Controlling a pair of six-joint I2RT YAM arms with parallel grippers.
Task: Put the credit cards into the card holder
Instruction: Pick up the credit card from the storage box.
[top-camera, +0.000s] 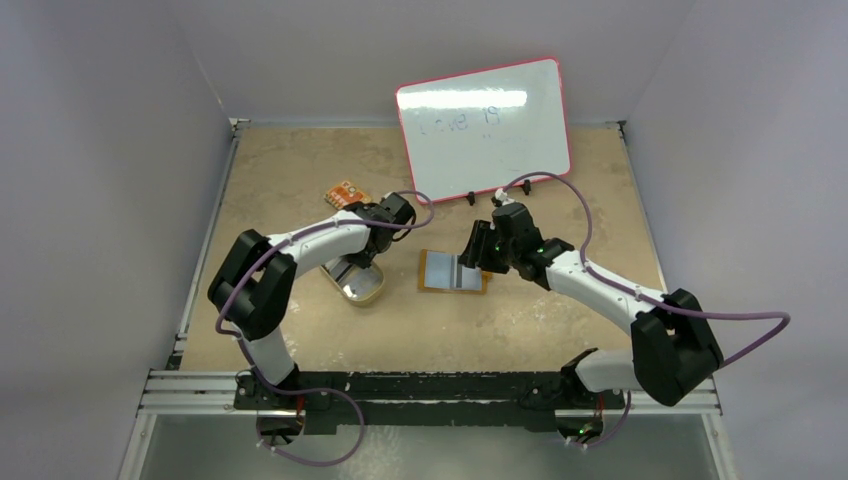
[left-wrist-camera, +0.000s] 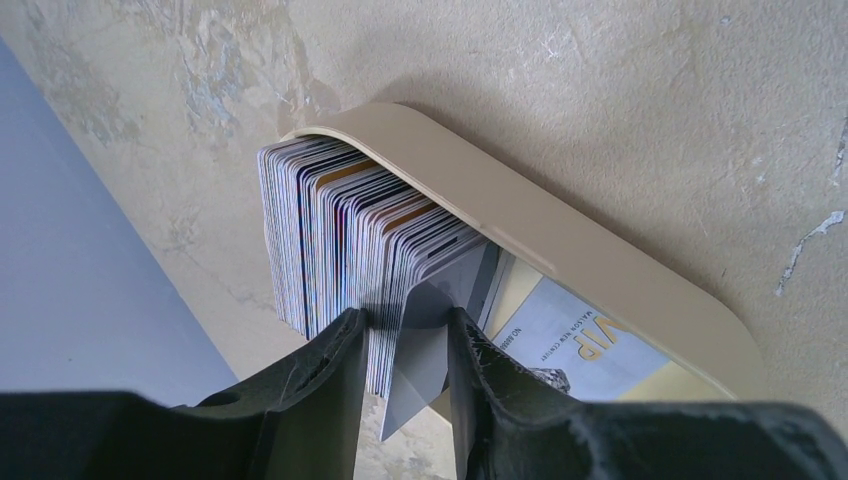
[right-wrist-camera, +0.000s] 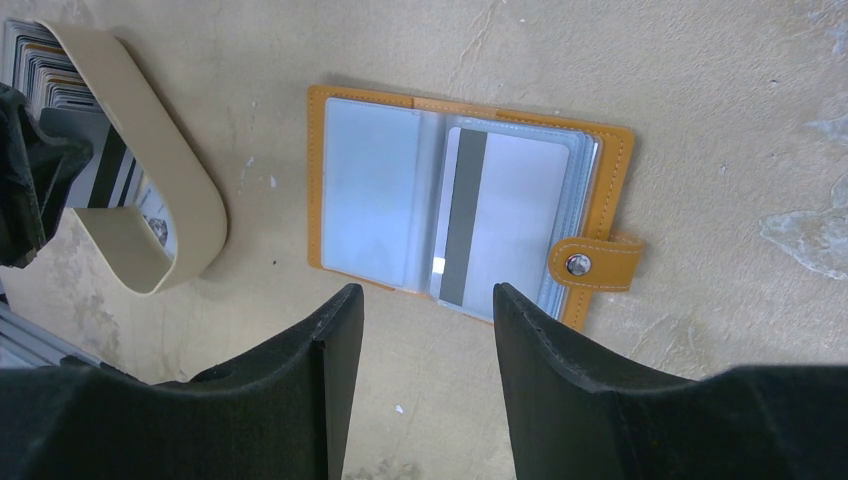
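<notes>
1. Credit cards (left-wrist-camera: 330, 240) stand on edge, packed face to face in the tan dish (left-wrist-camera: 560, 250) on the surface (left-wrist-camera: 600, 80). The row runs along the dish's long axis, thin edges toward the left wrist camera.
2. Their print is too small to read. A flat card (left-wrist-camera: 590, 340) on the dish floor shows "VIP", partly cut off by the dish's rim.
3. The left pincer (left-wrist-camera: 405, 325) straddles the row's near end and a tilted grey card (left-wrist-camera: 425, 355), jaws part-way apart; whether they press on it cannot be told. From above, the left arm covers this pincer and part of the dish.
4. The card holder (right-wrist-camera: 370, 190) lies open and flat near the dish, pale sleeves up. Its long axis runs left to right across the surface and its spine near to far.
5. A striped card (right-wrist-camera: 510, 200) sits in the sleeve on the side of the snap tab (right-wrist-camera: 580, 264), its dark stripe parallel to the spine.
6. The right pincer (right-wrist-camera: 425, 300) hovers over the holder, jaws spread wide with nothing between, and from above it hides the holder's far right corner.
</notes>
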